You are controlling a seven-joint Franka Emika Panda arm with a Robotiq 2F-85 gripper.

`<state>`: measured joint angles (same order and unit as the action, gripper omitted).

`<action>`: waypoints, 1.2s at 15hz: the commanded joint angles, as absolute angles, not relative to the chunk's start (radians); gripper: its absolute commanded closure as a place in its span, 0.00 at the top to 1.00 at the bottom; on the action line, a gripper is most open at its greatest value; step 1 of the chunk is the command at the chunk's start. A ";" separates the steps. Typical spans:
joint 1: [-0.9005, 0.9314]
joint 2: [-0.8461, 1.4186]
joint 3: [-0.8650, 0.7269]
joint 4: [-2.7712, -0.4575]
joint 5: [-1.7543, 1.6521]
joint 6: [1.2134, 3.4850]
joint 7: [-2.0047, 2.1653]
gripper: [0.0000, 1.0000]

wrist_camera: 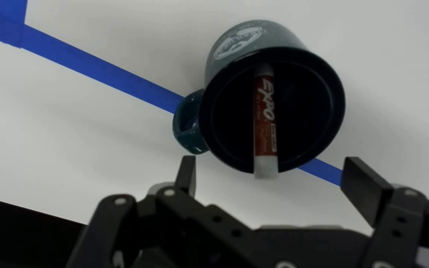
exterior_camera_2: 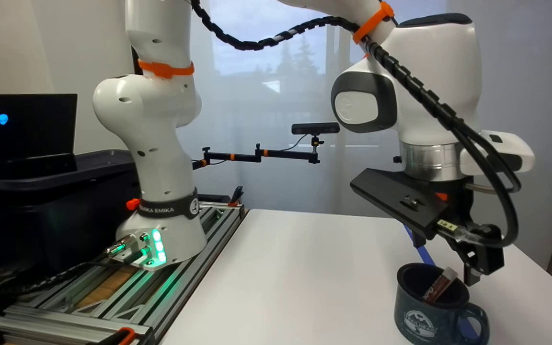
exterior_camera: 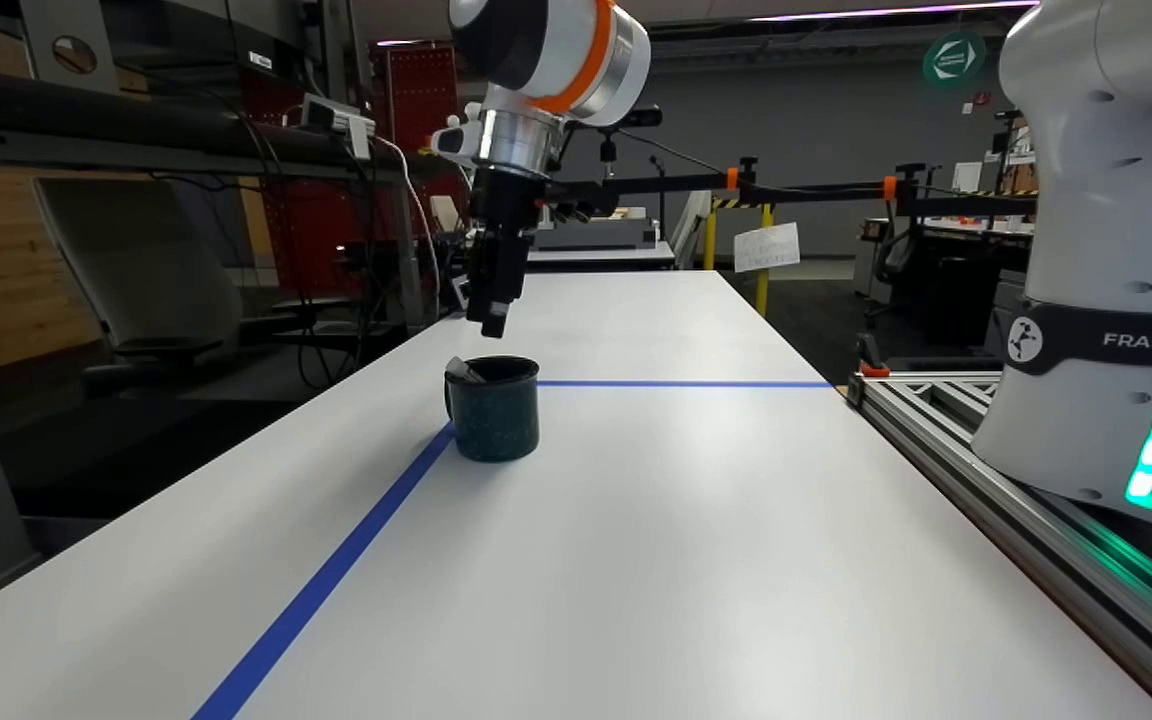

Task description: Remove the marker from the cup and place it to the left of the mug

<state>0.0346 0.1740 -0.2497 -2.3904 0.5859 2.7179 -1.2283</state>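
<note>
The gripper (wrist_camera: 270, 162) is hanging above the mug (exterior_camera: 494, 415), its fingers (wrist_camera: 367, 193) standing well apart at the bottom of the wrist view, with room showing on both sides of the marker (wrist_camera: 265, 119). The marker is leaning inside the mug, its pale end jutting past the rim at the lower side of the mouth. The mug is standing upright, its handle pointing left in the wrist view, and blue tape (wrist_camera: 99, 69) is showing on either side of it. In an exterior view, the white table (exterior_camera: 736, 580) is stretching broadly into the lower right; its left edge is running diagonally, nearer the mug than the right edge, beyond which the robot's base (exterior_camera: 1076, 430) is standing.
</note>
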 commanded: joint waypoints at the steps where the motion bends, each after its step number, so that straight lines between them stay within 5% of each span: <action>1: 0.035 0.181 -0.250 -2.386 0.586 2.718 -1.228 1.00; 8: 0.037 0.225 -0.237 -2.368 0.604 2.717 -1.219 1.00; 12: 0.035 0.225 -0.227 -2.371 0.607 2.715 -1.204 0.58; 14: 0.036 0.223 -0.226 -2.374 0.607 2.730 -1.191 0.52; 18: 0.022 0.231 -0.205 -2.366 0.678 2.734 -1.221 0.54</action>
